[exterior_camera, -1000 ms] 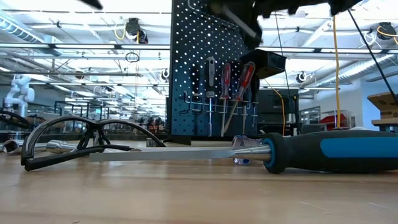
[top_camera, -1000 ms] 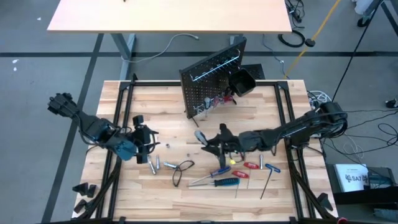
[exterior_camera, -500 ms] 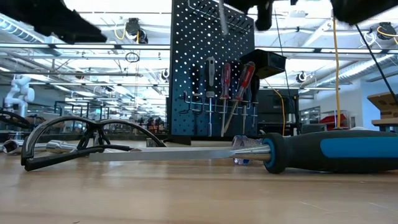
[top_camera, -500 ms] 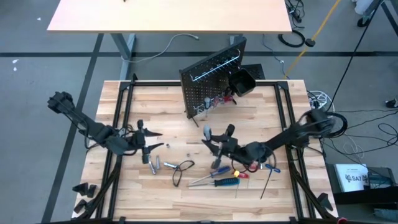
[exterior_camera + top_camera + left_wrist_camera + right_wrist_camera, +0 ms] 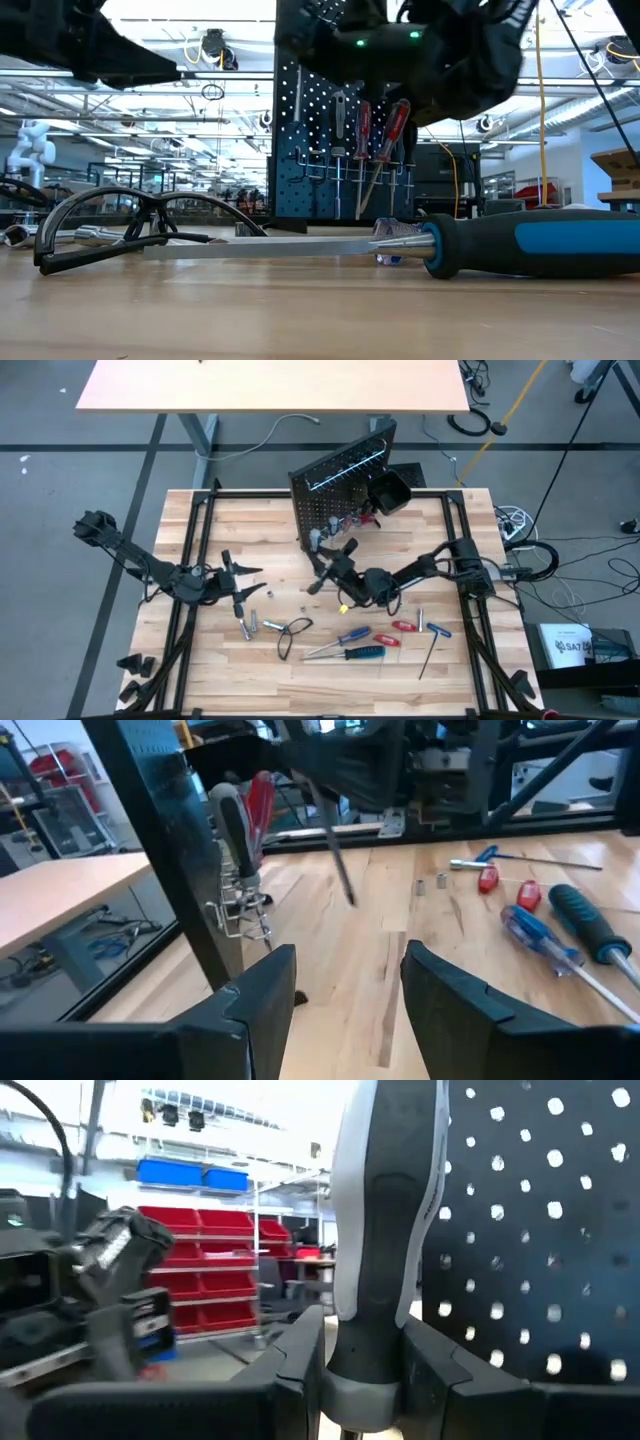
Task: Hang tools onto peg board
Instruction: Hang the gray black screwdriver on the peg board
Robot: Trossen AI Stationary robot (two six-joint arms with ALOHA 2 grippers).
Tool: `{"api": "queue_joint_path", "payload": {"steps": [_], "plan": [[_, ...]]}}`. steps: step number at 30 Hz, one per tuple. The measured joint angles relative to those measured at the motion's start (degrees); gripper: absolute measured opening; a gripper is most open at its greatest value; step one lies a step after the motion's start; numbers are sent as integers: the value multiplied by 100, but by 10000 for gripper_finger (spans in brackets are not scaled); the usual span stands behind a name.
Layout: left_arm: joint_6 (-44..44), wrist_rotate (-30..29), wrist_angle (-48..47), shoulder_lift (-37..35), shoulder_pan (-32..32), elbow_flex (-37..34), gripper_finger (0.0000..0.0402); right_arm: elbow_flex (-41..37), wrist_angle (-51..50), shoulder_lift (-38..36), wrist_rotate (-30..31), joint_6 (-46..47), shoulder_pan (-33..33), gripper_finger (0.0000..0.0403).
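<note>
The right gripper [image 5: 322, 556] clenched a grey-handled screwdriver [image 5: 385, 1230] just before the peg board [image 5: 335, 495]. Left gripper [image 5: 243, 584] hovered over the counter [image 5: 270, 540], fingers [image 5: 455, 1005] released.

Workshop, red storage bins [image 5: 215, 1270], ceiling trusses [image 5: 150, 80]

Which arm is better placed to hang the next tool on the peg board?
Right. Its end effector already grips a grey-handled screwdriver beside the peg board. The left end effector is open, empty and farther off.
</note>
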Motion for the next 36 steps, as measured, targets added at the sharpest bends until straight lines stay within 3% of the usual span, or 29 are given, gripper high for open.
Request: {"api": "queue_joint_path", "payload": {"steps": [8, 16, 36], "plan": [[-9, 560, -90, 7, 187, 0, 185, 102, -2, 61, 22, -617, -245, 75], [-28, 730, -166, 7, 235, 0, 185, 102, 1, 61, -300, -1317, -398, 75], [-312, 732, -15, 120, 264, 0, 185, 100, 7, 10, -566, -1694, -514, 75]]}}
